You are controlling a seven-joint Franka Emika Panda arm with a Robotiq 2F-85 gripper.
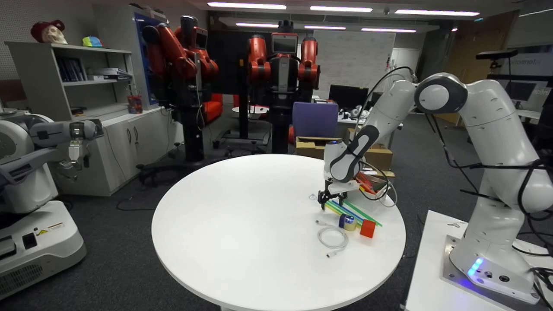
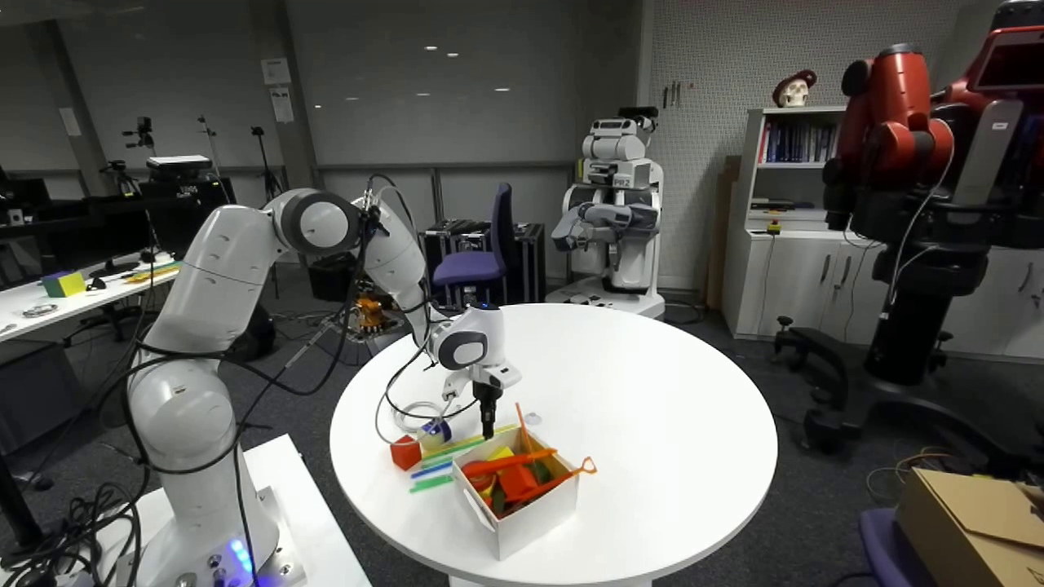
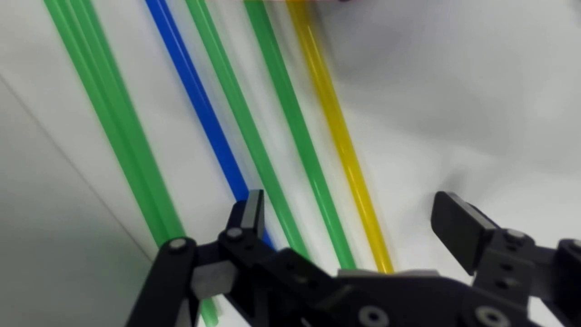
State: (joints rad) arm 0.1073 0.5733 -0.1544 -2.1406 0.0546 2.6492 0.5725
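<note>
Overall, a round white desk [image 1: 224, 229] carries the things. An exterior view looks into a white box [image 2: 540, 522] of orange pieces [image 2: 515, 479] that the wrist view misses. Beside it the empty gripper [image 3: 348, 200] points down, fingers wide apart. Only the wrist view clearly shows a yellow stick [image 3: 333, 113] and two green sticks [image 3: 296, 120] between them, one finger overlapping a blue stick [image 3: 199, 100], contact unclear. Both exterior views add a coiled white cable [image 1: 344, 242], a blue-and-yellow roll [image 1: 349, 223] and a red block [image 1: 367, 228].

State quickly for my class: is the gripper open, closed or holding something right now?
Gripper: open, holding nothing; in the wrist view a yellow stick and two green sticks show between its spread jaws.
</note>
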